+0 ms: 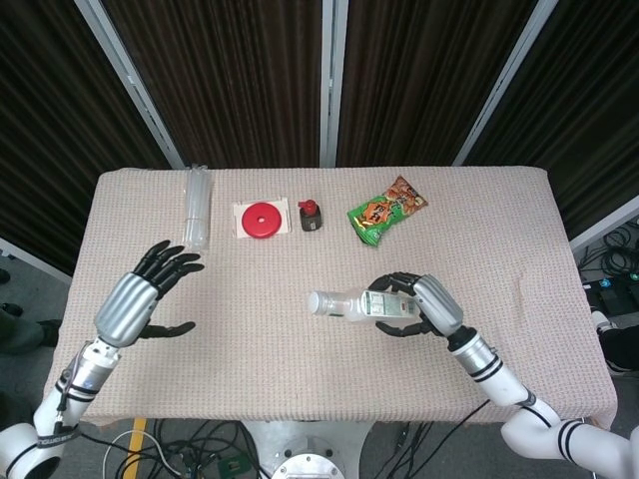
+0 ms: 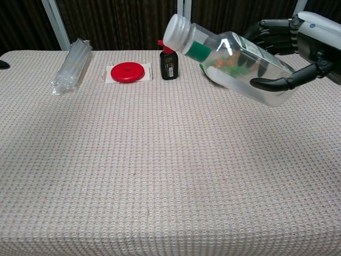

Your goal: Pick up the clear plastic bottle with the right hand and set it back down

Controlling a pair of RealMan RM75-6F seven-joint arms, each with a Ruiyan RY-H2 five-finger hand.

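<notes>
Your right hand (image 1: pixel 429 304) held the clear bottle (image 1: pixel 349 304), fingers (image 2: pixel 274 82) wrapped around its body. The bottle was off the table (image 1: pixel 300 379), tilted with its cap end up toward the table's left side, over the right half nearer the front edge. Your left hand (image 1: pixel 140 299) hung over the left side of the table, fingers spread wide, holding nothing; the chest view shows only a fingertip of it. Along the far edge, left to right: a bundle of clear tubes (image 1: pixel 196 210), a red disc (image 1: pixel 263 220) on a white card, a small dark bottle (image 1: pixel 311 215) with a red top, and a green snack bag (image 1: pixel 384 210). In the chest view the bag was mostly hidden behind the bottle, so its exact lie there is unclear.
</notes>
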